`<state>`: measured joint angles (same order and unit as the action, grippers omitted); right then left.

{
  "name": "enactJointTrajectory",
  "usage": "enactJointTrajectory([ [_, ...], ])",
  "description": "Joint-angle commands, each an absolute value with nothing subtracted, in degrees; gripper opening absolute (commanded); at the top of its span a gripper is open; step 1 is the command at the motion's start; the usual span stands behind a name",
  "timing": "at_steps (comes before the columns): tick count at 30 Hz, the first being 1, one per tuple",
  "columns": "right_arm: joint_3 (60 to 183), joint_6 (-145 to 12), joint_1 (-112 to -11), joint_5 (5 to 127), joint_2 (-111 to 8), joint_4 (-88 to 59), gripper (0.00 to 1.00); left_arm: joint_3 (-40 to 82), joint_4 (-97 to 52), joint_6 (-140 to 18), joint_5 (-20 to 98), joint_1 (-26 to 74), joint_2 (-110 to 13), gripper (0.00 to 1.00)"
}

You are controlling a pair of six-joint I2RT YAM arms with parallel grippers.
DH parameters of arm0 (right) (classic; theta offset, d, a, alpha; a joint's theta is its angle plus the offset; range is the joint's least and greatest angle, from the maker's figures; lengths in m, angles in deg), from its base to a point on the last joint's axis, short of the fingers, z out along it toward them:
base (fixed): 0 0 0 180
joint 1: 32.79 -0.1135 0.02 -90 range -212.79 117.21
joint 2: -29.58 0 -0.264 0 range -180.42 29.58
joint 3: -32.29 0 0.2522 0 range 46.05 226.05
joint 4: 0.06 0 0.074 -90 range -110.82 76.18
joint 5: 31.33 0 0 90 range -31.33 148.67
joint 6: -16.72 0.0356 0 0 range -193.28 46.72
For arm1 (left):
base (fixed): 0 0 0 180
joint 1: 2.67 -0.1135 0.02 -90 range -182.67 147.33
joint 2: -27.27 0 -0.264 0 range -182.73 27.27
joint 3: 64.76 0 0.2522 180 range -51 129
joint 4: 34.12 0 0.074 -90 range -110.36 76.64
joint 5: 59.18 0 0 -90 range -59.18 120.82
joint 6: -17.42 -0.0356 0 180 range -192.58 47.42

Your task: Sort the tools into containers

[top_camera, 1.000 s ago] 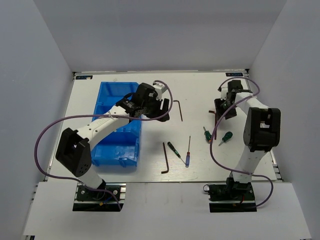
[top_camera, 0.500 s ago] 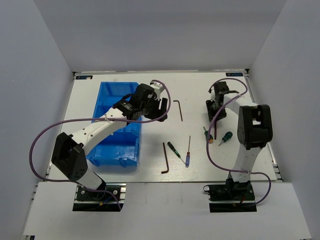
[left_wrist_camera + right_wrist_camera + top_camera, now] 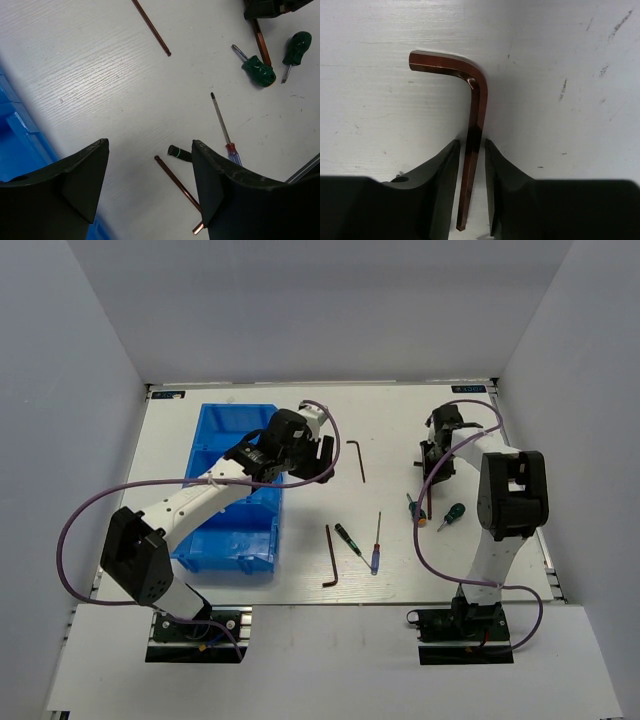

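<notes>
The blue three-compartment bin (image 3: pixel 235 490) stands at the left. My left gripper (image 3: pixel 322 455) is open and empty, just right of the bin; in its wrist view (image 3: pixel 150 144) it hangs above the bare table. Below it lie a hex key (image 3: pixel 177 182), a black-green precision screwdriver (image 3: pixel 179 152) and a blue-handled one (image 3: pixel 226 135). Another hex key (image 3: pixel 357 460) lies to its right. My right gripper (image 3: pixel 432 455) straddles a third hex key (image 3: pixel 475 130) that lies flat, with narrow gaps on both sides. Two green stubby screwdrivers (image 3: pixel 413 508) (image 3: pixel 452 514) lie nearby.
Grey walls close in the white table (image 3: pixel 300 415) at the back, left and right. The bin's wall (image 3: pixel 20 135) is at the left edge of the left wrist view. Purple cables loop off both arms.
My right gripper has moved a little left over the third hex key and its jaws now stand around the shaft. My left gripper has shifted slightly. The tools have not moved.
</notes>
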<state>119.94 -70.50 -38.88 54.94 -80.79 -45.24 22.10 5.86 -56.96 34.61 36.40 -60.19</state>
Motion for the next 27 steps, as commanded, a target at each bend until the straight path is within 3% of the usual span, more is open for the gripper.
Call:
enactJointTrajectory([
  [1,117.1,-69.2,-38.2,60.5,-85.3,-51.4,0.30,21.2,4.4,-57.4,34.6,36.1,-56.8,0.77],
  [8,120.1,-71.3,-38.2,62.6,-87.8,-51.3,0.01,20.6,3.7,-57.4,32.8,36.1,-54.0,0.77],
  [13,126.9,-78.0,-38.5,68.6,-87.8,-52.0,0.00,20.5,1.8,-57.4,30.4,35.6,-49.4,0.77],
  [15,131.0,-80.6,-38.6,76.3,-87.7,-52.5,0.00,20.5,1.1,-57.4,28.7,35.6,-46.9,0.77],
  [18,138.8,-85.0,-40.1,87.5,-88.6,-51.7,0.00,20.5,0.5,-57.4,26.3,35.6,-44.7,0.77],
  [27,164.2,-89.8,-49.0,103.6,-97.9,-50.1,0.00,18.9,-0.7,-54.4,22.7,35.6,-39.4,0.76],
])
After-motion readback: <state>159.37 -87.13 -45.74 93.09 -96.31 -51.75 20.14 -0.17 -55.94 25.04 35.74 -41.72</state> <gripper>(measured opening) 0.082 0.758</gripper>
